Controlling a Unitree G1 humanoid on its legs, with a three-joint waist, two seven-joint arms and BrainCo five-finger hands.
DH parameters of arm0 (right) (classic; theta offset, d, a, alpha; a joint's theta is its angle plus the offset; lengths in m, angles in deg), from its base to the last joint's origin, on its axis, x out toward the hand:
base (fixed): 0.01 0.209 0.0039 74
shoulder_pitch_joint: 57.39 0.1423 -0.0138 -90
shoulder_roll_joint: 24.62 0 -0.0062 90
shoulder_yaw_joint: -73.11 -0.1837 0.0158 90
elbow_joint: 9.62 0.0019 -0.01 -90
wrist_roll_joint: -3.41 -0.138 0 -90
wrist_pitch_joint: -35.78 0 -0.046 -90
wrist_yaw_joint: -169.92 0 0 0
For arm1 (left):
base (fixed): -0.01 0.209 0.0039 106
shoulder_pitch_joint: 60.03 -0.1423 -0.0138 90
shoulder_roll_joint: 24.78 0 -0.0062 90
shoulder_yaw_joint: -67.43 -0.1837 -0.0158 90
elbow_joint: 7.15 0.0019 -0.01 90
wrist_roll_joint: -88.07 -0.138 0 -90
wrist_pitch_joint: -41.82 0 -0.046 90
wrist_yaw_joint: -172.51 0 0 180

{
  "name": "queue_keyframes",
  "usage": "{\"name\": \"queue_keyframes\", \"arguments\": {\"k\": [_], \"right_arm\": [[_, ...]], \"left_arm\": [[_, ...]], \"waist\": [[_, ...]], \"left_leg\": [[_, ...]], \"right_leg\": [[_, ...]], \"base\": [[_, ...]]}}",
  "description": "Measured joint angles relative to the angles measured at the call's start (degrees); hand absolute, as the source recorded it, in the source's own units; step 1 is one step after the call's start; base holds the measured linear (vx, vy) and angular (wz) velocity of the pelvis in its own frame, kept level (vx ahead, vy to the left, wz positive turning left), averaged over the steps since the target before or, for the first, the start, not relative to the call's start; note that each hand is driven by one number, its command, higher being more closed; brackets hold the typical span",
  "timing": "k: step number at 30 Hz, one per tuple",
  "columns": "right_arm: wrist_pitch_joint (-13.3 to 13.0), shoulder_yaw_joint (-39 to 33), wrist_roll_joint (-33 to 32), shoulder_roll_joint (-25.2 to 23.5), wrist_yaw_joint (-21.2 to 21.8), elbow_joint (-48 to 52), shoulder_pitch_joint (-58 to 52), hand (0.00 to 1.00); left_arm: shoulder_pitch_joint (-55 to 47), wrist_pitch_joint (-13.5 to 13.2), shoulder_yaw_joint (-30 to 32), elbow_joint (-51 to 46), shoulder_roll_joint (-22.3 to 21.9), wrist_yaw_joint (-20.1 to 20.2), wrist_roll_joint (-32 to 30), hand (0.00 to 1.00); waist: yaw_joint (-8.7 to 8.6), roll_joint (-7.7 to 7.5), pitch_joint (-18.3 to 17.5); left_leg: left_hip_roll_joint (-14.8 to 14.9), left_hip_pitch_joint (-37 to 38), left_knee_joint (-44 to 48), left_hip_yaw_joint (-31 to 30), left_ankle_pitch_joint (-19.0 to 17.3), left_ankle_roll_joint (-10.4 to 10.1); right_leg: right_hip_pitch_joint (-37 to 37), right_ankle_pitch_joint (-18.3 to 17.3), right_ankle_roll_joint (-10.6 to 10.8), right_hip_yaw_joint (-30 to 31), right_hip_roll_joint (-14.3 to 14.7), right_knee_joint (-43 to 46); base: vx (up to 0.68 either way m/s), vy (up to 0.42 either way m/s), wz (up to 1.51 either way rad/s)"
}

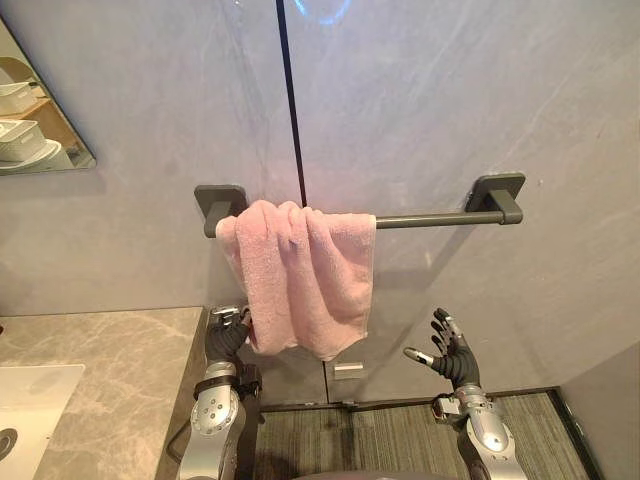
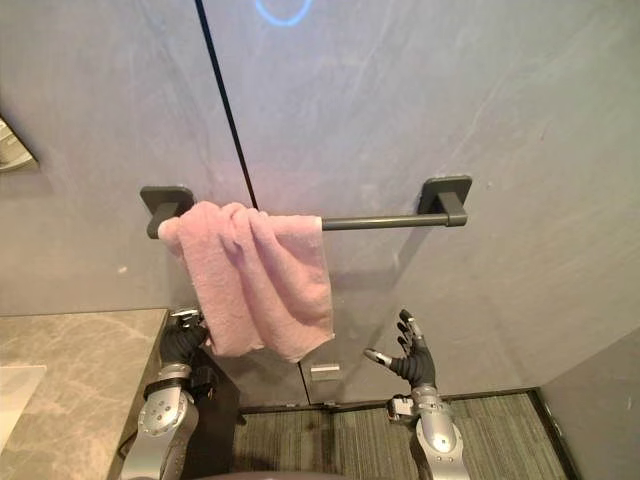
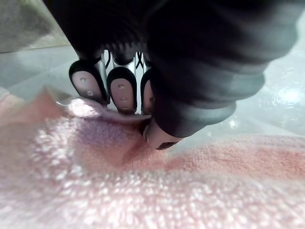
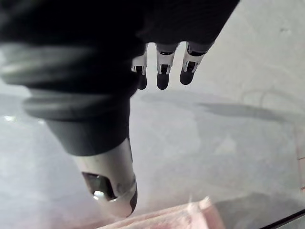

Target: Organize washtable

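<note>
At the far left, a corner of a mirror (image 1: 35, 110) is seen on the grey wall (image 1: 450, 100). Below it, a marble counter (image 1: 120, 360) is seen with a white basin (image 1: 30, 395) set into it. Just beside the counter's edge, the left hand (image 1: 228, 335) is raised to the lower left edge of the pink towel (image 1: 300, 275). In the left wrist view, the cloth's edge is pinched between the fingers (image 3: 123, 88) and the thumb (image 3: 159, 136).

The towel is draped over the left end of a dark towel bar (image 1: 430, 218), bunched at the top and hanging down loosely. The bar is fixed to the wall by a bracket at each end, and its right half is left bare.

Further right, below the bare part of the bar, the right hand (image 1: 452, 355) is held up above the striped floor (image 1: 400, 430). Its fingers are spread and straight, nothing is grasped, and it is kept apart from the towel.
</note>
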Motion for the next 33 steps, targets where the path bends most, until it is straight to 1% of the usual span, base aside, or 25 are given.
{"name": "queue_keyframes", "arguments": {"k": [1, 4, 10, 17, 21, 26, 27, 33], "right_arm": [[-0.44, 1.05, -2.16, 0.13, 0.97, 0.37, 0.08, 0.00], [-0.56, 3.07, -5.43, 0.26, 2.49, 1.92, 0.25, 0.00], [-0.64, 6.26, -10.33, 0.36, 3.80, 2.01, 2.85, 0.00], [-0.64, 8.41, -12.54, 0.56, 3.68, 2.00, 4.72, 0.00], [-0.64, 10.13, -12.60, 0.60, 3.61, 1.99, 5.69, 0.00], [-0.62, 12.30, -12.59, 0.61, 3.66, 1.24, 7.01, 0.00], [-0.62, 12.64, -12.58, 0.61, 3.70, 0.89, 7.32, 1.00], [-0.52, 15.44, -12.51, 0.72, 3.92, -3.01, 10.44, 1.00]], "left_arm": [[0.09, 0.00, -0.09, -0.04, -0.15, 0.03, 0.01, 1.00], [0.60, -0.08, -0.16, -0.05, -1.04, 0.03, 0.16, 1.00], [1.38, -0.50, -2.29, -0.06, -1.63, 0.11, 0.73, 1.00], [1.79, -0.68, -3.04, -0.06, -2.18, 0.11, 1.25, 1.00], [1.83, -0.72, -4.06, -0.06, -2.36, 0.13, 2.26, 1.00], [2.04, -0.75, -4.15, -0.06, -3.16, 0.12, 2.29, 1.00], [2.13, -0.77, -4.58, -0.05, -3.15, 0.12, 2.28, 1.00], [2.16, -0.83, -5.05, -0.05, -3.16, 0.12, 2.33, 1.00]], "waist": [[0.01, -0.01, 0.00], [0.31, -0.01, 0.00], [1.29, -0.20, 0.08], [1.37, -0.47, 0.20], [1.41, -0.57, 0.14], [1.37, -1.14, 0.28], [1.37, -1.40, 0.40], [1.63, -1.73, 0.25]], "left_leg": [[0.00, 0.14, 0.07, -0.18, 0.00, 0.00], [-0.02, 0.11, 0.22, -0.46, 0.00, 0.00], [-0.08, 0.04, 0.36, -0.66, 0.02, -0.01], [-0.14, -0.06, 0.41, -0.83, 0.03, 0.00], [-0.14, -0.10, 0.41, -1.08, 0.06, 0.00], [-0.17, -0.14, 0.40, -1.77, 0.17, -0.05], [-0.18, -0.13, 0.39, -2.12, 0.24, -0.09], [-0.24, -0.13, -0.13, -2.43, 0.68, -0.05]], "right_leg": [[0.28, -0.01, 0.01, -0.18, 0.00, 0.00], [0.38, -0.02, 0.01, -0.41, -0.05, 0.10], [0.41, -0.02, 0.01, -0.60, -0.11, 0.22], [0.44, -0.02, 0.02, -0.76, -0.18, 0.23], [0.51, -0.02, 0.02, -0.97, -0.19, 0.24], [0.77, -0.03, 0.03, -1.59, -0.21, 0.24], [0.95, -0.05, 0.04, -1.93, -0.23, 0.22], [0.92, -0.07, 0.06, -2.28, -0.25, 0.21]], "base": [[-0.05, -0.029, 0.08], [-0.06, -0.027, 0.05], [-0.04, -0.021, 0.01], [-0.02, -0.012, 0.01], [-0.04, -0.023, 0.03], [-0.03, -0.021, 0.07], [-0.05, -0.029, 0.12], [-0.04, -0.021, 0.04]]}}
